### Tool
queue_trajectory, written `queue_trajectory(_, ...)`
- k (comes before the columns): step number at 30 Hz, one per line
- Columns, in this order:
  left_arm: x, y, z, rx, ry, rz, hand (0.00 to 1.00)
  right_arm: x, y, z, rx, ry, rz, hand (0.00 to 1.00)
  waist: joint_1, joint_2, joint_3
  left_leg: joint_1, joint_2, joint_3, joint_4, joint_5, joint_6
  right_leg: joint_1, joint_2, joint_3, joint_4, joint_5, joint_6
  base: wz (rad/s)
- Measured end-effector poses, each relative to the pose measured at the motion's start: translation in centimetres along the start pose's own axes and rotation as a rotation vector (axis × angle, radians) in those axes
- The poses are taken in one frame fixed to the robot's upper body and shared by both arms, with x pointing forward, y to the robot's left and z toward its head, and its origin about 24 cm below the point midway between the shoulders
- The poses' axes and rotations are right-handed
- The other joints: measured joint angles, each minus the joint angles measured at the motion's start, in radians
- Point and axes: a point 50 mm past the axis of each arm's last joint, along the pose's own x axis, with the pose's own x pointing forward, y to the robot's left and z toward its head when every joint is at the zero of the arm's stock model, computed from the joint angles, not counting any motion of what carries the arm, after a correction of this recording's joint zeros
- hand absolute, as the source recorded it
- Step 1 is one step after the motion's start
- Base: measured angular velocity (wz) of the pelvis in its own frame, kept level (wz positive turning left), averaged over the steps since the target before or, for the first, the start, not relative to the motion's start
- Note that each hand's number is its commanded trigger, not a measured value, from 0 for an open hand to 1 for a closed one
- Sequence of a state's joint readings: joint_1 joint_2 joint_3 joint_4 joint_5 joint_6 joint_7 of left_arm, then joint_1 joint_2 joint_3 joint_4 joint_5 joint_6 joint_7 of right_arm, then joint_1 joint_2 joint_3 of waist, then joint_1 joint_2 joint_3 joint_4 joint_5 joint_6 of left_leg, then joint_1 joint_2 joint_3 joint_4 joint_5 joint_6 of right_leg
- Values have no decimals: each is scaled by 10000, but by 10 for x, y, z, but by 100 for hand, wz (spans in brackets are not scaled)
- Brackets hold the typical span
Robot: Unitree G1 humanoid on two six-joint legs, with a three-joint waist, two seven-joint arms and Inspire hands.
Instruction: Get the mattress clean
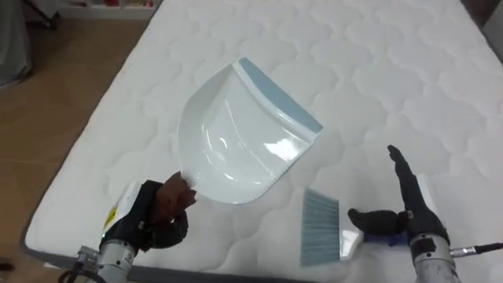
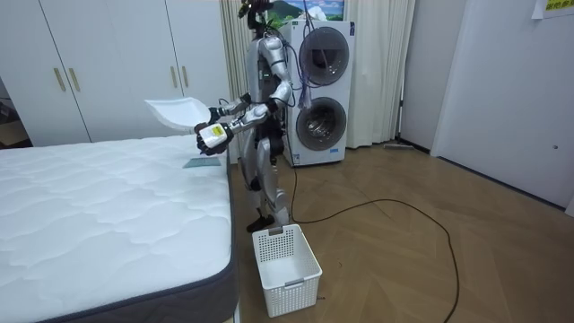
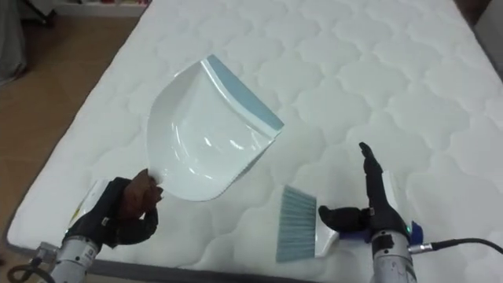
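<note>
A white dustpan (image 1: 240,134) with a pale blue lip is held tilted above the white mattress (image 1: 377,71). My left hand (image 1: 153,216) is shut on its brown handle at the lower left. A small brush (image 1: 318,228) with blue bristles and a white body lies flat on the mattress near its front edge. My right hand (image 1: 409,208) is open just to the right of it, fingers straight and pointing up the bed, thumb reaching over the brush's handle end. In the room view I stand at the bed's end with the dustpan (image 2: 175,112) raised over the corner.
A white laundry basket (image 2: 287,267) stands on the wood floor beside the bed's corner, by my feet. Stacked washing machines (image 2: 318,90) are behind me and white wardrobes (image 2: 108,63) line the wall. The mattress edge (image 1: 71,196) drops to the floor on my left.
</note>
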State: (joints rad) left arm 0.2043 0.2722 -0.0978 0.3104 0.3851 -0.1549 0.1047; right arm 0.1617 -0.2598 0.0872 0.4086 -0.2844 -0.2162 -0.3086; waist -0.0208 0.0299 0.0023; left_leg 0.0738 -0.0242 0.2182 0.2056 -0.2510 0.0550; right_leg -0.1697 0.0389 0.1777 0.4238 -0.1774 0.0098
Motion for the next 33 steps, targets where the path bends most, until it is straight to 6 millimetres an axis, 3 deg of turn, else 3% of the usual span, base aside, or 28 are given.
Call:
queue_trajectory(3,-1,-3,-6,-30,285,-104,100,-1,3,0,-139,43,117,0,-2,0,15,34,-49,63,189,-165,60,-286,-62,-446,486,-93,-58,-49)
queue_trajectory(4,-1,-3,-6,-32,327,-119,100,-1,4,-1,-245,136,213,0,32,-12,23,88,12,242,214,-298,61,-328,-211,-1092,493,-146,-205,-45)
queue_trajectory(6,-1,-4,-6,-78,366,-157,100,-1,5,-2,-347,257,357,0,56,40,41,73,72,501,327,-453,72,-378,-425,-1862,514,-105,-310,-45)
queue_trajectory(11,0,-1,-1,-85,133,-57,100,-2,9,-2,-299,297,505,0,-20,29,41,98,155,921,316,-512,84,-421,-219,-1598,200,37,-298,-26)
queue_trajectory(16,1,1,4,-100,-90,32,100,-2,13,1,-144,209,718,0,5,35,34,71,248,999,255,-512,83,-378,-112,-1593,-9,140,-281,-5)
queue_trajectory(17,1,1,5,-98,-106,38,95,-2,13,2,-138,170,725,0,10,32,26,75,270,1011,252,-512,82,-354,-94,-1592,-50,141,-282,0)
queue_trajectory(18,1,1,5,-93,-115,42,63,-1,12,4,-129,80,774,0,3,32,26,126,317,1052,259,-511,77,-283,-45,-1571,-131,152,-286,-5)
queue_trajectory(19,0,0,4,-122,-80,24,8,-1,12,5,-107,24,792,0,9,30,24,236,355,1066,292,-511,70,-175,-13,-1585,-146,149,-289,-7)
queue_trajectory(20,-1,-1,4,-158,-64,18,0,-1,12,5,-118,11,786,0,5,28,23,278,373,1074,326,-511,69,-118,-1,-1602,-147,143,-298,-11)
queue_trajectory(33,-5,-12,-11,-488,783,-213,0,0,14,7,-122,20,1279,0,195,-70,60,450,544,869,606,-586,-62,116,148,-1624,-326,74,-518,-10)
